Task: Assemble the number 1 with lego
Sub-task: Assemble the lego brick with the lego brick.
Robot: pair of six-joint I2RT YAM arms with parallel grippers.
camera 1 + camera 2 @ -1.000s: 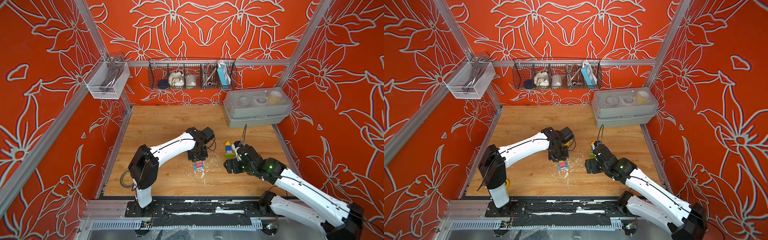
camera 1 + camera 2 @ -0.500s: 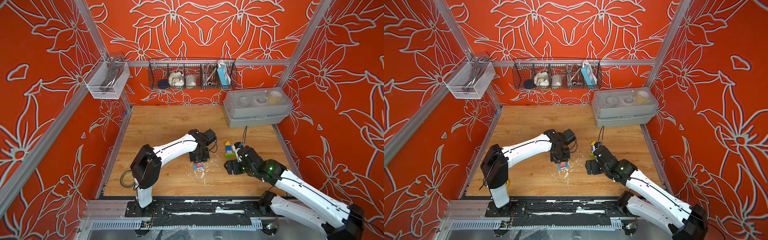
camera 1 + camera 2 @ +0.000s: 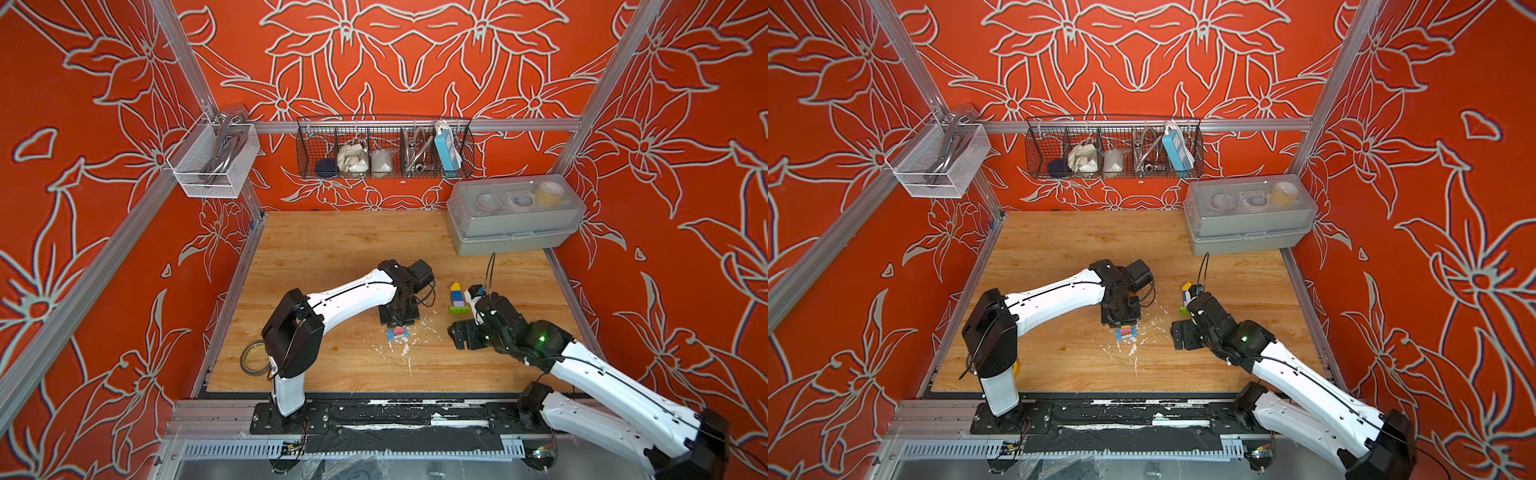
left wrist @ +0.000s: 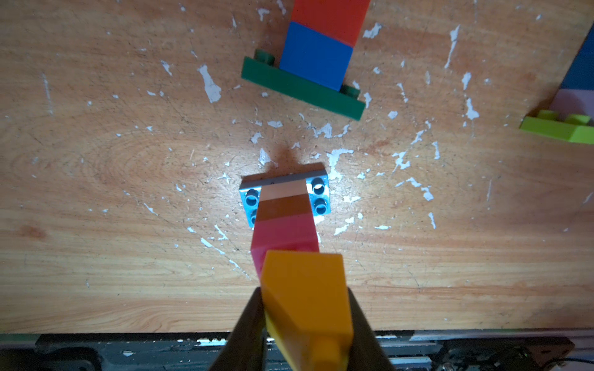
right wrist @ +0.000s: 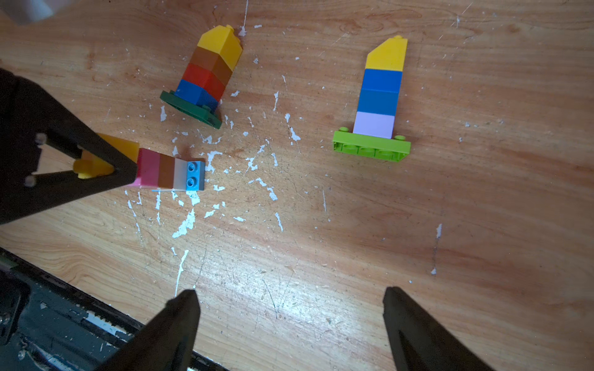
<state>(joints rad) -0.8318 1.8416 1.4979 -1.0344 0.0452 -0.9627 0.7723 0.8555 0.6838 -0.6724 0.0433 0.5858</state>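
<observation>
You lose the top of the green-plate tower [image 4: 316, 54] off the left wrist view's edge, and the lime-plate tower [image 4: 559, 128] is cut to a corner there. In both top views your left arm [image 3: 357, 293] [image 3: 1059, 297] hides the green-plate tower completely.

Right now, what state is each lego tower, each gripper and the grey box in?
Light-blue-base tower: held by its top end.
Left gripper: shut on the light-blue-base tower.
Green-base tower: lying on the table, free.
Lime-base tower: lying on the table, free.
Right gripper: open, empty.
Grey box: lid closed.
</observation>
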